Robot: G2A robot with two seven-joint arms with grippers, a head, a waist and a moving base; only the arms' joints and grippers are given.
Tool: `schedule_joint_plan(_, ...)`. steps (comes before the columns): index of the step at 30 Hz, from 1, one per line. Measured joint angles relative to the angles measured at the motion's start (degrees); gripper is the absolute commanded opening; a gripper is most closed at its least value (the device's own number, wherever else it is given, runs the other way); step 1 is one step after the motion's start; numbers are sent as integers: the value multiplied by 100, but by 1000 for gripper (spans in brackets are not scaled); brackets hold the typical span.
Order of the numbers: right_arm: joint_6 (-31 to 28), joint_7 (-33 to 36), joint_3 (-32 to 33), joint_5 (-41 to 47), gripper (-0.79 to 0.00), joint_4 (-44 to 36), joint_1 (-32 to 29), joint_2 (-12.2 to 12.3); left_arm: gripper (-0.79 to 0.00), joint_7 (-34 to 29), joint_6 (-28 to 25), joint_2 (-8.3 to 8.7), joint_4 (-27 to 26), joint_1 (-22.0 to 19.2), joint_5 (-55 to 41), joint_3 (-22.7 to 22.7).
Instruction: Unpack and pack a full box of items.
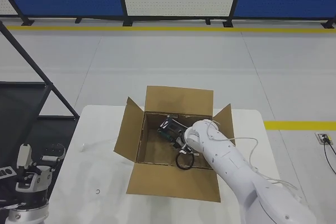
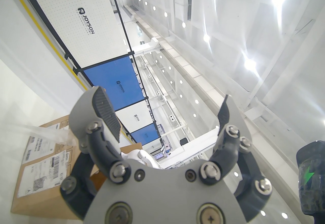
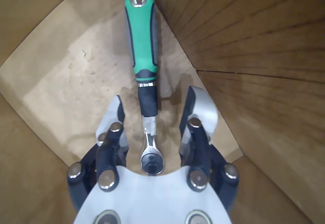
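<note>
**Open cardboard box on the table, with a ratchet wrench lying inside**

In the top view, the cardboard box (image 1: 173,185) is set on the white table (image 1: 101,162) with its four flaps folded outward, and the right arm (image 1: 229,162) is bent down into it. In the left wrist view, the left gripper (image 2: 163,94) is pointed up at the ceiling, its fingers spread wide with nothing between them, and a labelled outer side of the box is seen beside it. In the right wrist view, the green-handled ratchet wrench (image 3: 141,32) is laid flat on the box floor with its handle end toward a corner. The right gripper (image 3: 155,96) is held over the wrench's black neck, with its fingers spread to either side and clear of it.
</note>
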Motion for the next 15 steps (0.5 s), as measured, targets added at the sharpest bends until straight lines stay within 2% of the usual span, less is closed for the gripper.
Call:
schedule_joint_plan(4,-14,198,35,-70,-533,-122,-13,32,0,-4,0,-1,9,-8,-22,-11)
schedule_joint_plan(7,97,425,54,-121,-493,-212,-30,39,0,-13,1,-3,5,-15,-26,1)
schedule_joint_plan(15,22,870,135,-192,-517,-349,-35,76,0,-27,-8,-4,23,-31,-28,-6)
